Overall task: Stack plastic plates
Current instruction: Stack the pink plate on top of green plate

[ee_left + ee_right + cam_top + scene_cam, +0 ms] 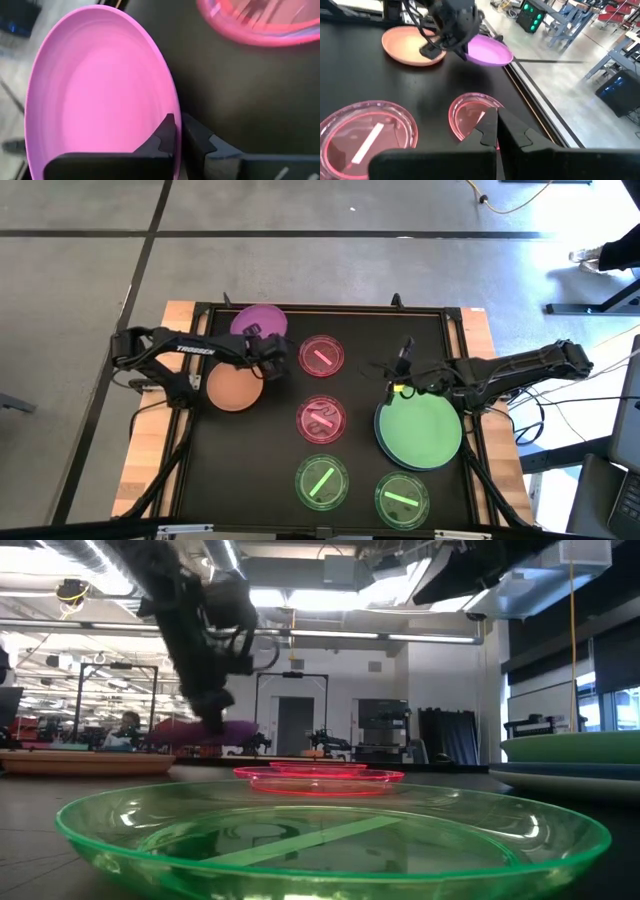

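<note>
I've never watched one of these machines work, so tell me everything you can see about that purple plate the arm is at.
The purple plate is a round, shallow, smooth plastic dish with a raised rim. The left end effector pinches its rim, fingers closed on it. In the low view it seems to hang just above the dark table, roughly level, near the far edge, beside the orange plate.

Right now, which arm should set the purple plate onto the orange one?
Left. The left gripper is shut on the purple plate's rim, beside the orange plate. The right gripper is shut and empty, above the green plate.
</note>
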Tool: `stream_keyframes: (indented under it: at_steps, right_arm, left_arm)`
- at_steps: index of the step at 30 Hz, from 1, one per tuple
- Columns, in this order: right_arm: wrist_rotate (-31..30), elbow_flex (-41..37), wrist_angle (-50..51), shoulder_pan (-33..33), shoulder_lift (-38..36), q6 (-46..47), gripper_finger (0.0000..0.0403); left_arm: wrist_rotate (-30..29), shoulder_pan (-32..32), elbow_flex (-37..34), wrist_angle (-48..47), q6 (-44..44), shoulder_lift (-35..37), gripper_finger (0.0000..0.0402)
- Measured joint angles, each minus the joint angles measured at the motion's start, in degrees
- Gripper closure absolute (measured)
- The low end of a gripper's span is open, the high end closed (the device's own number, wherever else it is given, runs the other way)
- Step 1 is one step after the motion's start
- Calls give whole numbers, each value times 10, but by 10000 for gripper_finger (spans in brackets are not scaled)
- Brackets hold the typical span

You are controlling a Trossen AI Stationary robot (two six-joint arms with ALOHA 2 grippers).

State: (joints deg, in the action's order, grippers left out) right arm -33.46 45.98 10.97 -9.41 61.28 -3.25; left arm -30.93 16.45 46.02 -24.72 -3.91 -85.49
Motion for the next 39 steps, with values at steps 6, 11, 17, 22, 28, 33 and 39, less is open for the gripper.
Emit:
stream_keyframes:
  at_steps: [6, 11, 17, 22, 28, 33, 39]
  right_arm:
    - [0, 2, -28, 0, 0, 13, 400]
    - [36, 2, -52, 0, 0, 17, 400]
    - [103, 3, -85, 0, -3, 15, 400]
    - [166, 3, -91, -23, -11, 16, 400]
    - [182, 3, -115, -110, -36, -20, 400]
    - [180, 3, -112, -179, -59, -29, 400]
    - [167, 3, -112, -216, -59, -29, 400]
  left_arm:
    - [35, -54, 49, -1, 14, 0, 393]
    - [79, -105, 76, 25, 38, 0, 393]
    - [163, -170, 68, 137, 117, 0, 392]
    - [229, -209, 62, 202, 164, -8, 392]
    - [231, -247, 66, 290, 249, -72, 392]
    - [229, -258, 131, 305, 270, -146, 392]
    - [265, -273, 236, 304, 302, -226, 392]
